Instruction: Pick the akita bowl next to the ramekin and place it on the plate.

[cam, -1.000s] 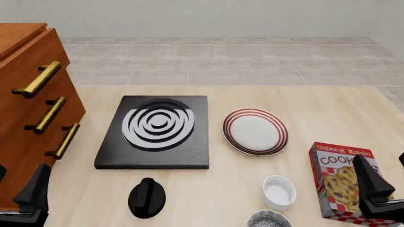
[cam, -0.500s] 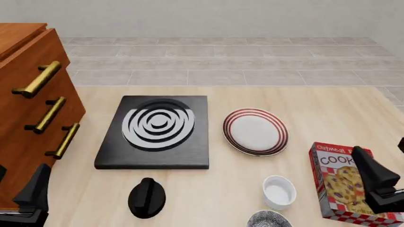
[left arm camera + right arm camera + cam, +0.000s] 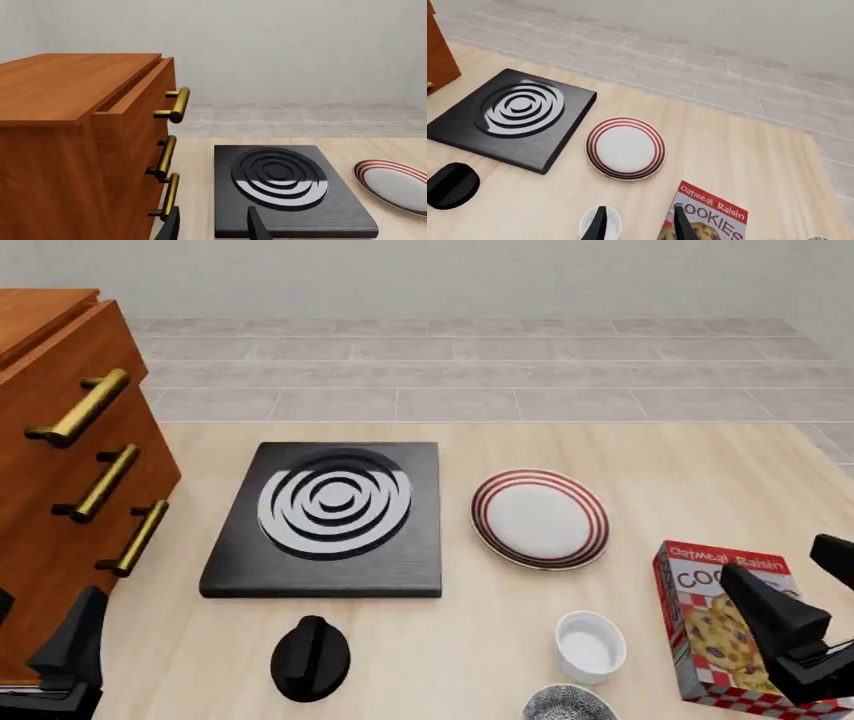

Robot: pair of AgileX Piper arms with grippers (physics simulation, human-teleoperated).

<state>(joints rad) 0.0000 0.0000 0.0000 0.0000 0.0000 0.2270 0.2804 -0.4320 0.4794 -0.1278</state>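
The akita bowl (image 3: 570, 705), speckled grey inside, shows only partly at the front view's near edge, just in front of the white ramekin (image 3: 590, 645) (image 3: 614, 223). The red-ringed plate (image 3: 539, 518) (image 3: 625, 148) (image 3: 397, 185) lies farther back, right of the stove slab. My right gripper (image 3: 801, 592) (image 3: 639, 226) hangs open over the cookie box, to the right of the ramekin and bowl, holding nothing. My left gripper (image 3: 38, 628) (image 3: 213, 227) is open and empty at the near left, beside the cabinet. Neither wrist view shows the bowl.
A black stove slab (image 3: 327, 515) with white rings sits mid-table. A glossy black lump (image 3: 310, 658) lies in front of it. A cookie box (image 3: 727, 625) lies flat at the near right. A wooden cabinet (image 3: 67, 470) with brass handles fills the left side.
My right gripper has shifted slightly left and turned above the cookie box. The left arm and all objects have stayed put.
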